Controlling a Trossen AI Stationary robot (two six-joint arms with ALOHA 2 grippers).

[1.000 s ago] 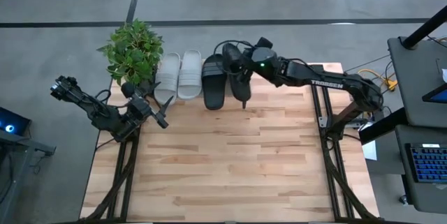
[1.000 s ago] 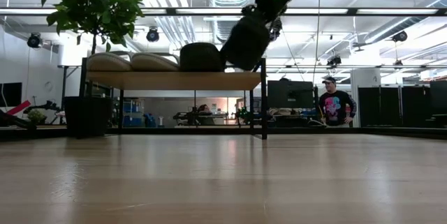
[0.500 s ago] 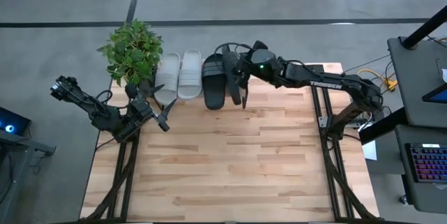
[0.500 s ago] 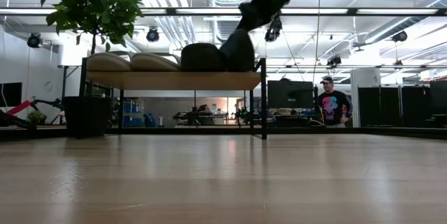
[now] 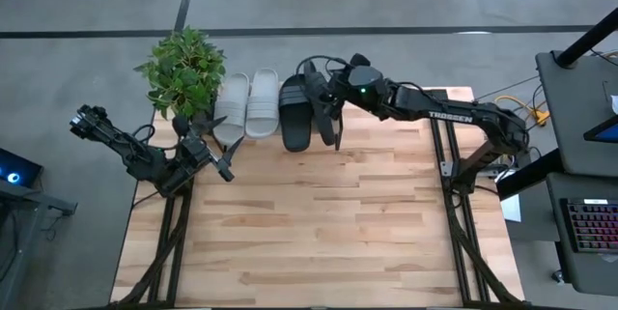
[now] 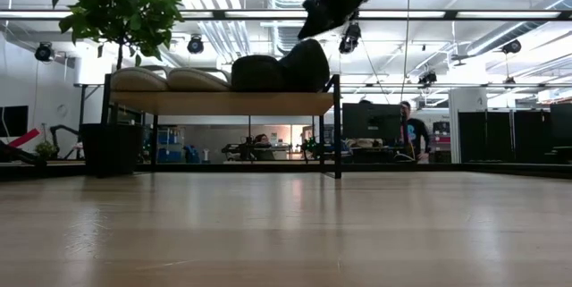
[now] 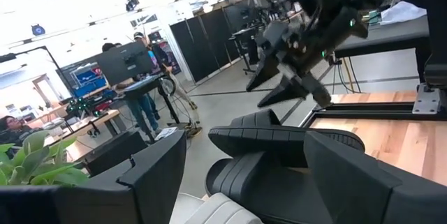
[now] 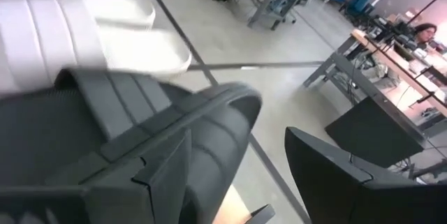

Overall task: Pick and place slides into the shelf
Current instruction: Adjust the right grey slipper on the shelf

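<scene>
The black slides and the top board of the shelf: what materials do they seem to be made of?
The two black open-toe slides look like moulded foam or soft rubber: matte, thick, with ribbed straps in the right wrist view. The shelf's light top board looks like pale wood or laminate with a smooth edge; I cannot tell which.

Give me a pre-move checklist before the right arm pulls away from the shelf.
1. Right gripper open: ok.
2. Right gripper lifted off the last black slide: ok, a gap shows in the low view.
3. Last black slide flat on the shelf: not ok, it leans on its neighbour.
4. Both grey slides on the shelf: ok.
5. Left gripper clear of the path: ok, it waits by the plant, open.
</scene>
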